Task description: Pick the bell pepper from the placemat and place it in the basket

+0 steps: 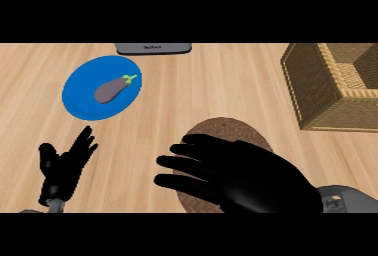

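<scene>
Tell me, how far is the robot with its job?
Nothing looks done: no pepper shows in the basket. In hand: the right hand hovers open over the placemat, hiding any pepper there. To do: grasp it, carry it, drop it in. The left hand rests open at lower left.

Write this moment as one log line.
right hand: open over placemat | left hand: open, resting lower left | bell pepper: not visible | basket: at right | eggplant: on blue plate

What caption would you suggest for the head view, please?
Right hand over the placemat, basket at right, eggplant on a plate.
</scene>
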Controlling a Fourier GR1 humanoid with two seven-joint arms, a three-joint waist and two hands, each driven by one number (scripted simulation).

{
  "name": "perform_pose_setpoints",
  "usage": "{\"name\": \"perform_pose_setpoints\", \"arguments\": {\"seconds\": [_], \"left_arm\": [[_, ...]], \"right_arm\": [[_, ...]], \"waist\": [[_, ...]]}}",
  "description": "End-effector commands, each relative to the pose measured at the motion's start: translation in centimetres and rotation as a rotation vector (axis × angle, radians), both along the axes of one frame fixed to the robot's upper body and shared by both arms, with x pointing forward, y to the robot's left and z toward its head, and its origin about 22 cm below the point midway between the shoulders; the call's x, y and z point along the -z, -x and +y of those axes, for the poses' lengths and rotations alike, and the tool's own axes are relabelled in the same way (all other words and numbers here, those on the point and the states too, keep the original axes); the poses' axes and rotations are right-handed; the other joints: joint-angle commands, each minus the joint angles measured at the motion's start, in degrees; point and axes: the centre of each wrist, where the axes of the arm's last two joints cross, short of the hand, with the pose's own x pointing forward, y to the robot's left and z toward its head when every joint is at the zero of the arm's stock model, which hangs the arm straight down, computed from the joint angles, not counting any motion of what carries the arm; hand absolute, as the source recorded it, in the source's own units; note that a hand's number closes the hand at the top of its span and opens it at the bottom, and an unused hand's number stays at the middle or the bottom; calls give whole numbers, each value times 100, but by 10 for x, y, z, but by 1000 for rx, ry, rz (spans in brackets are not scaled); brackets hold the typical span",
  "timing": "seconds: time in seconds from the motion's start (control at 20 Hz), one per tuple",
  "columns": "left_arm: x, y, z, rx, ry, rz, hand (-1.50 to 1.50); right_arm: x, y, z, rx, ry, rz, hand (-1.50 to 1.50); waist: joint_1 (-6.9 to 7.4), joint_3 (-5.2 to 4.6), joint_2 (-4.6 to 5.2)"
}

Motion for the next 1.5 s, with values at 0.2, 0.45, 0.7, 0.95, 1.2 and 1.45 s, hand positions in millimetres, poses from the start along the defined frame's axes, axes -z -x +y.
{"name": "perform_pose_setpoints", "arguments": {"seconds": [0.2, 0.45, 0.7, 0.95, 1.2, 1.45], "left_arm": [[26, 28, 6, -24, -16, 164, 0], [28, 35, 10, -25, -30, 180, 0], [24, 23, 12, -13, 0, 167, 0], [21, 30, 13, -10, -19, 154, 0], [22, 36, 4, 26, -8, 154, 0], [31, 32, 7, 1, -11, 172, 0]], "right_arm": [[-84, 19, -25, 99, 322, -190, -150], [-110, 19, -37, 138, 547, -138, -150], [-136, 22, -51, 146, 659, -129, -150], [-134, 29, -60, 135, 657, -90, -150], [-121, 15, -53, 154, 632, -46, -150], [-93, 21, -40, 133, 574, -21, -150]], "waist": [[41, -56, 100], [55, -66, 95], [58, -49, 139], [109, -35, 144], [228, -34, 170], [218, -34, 194]]}}
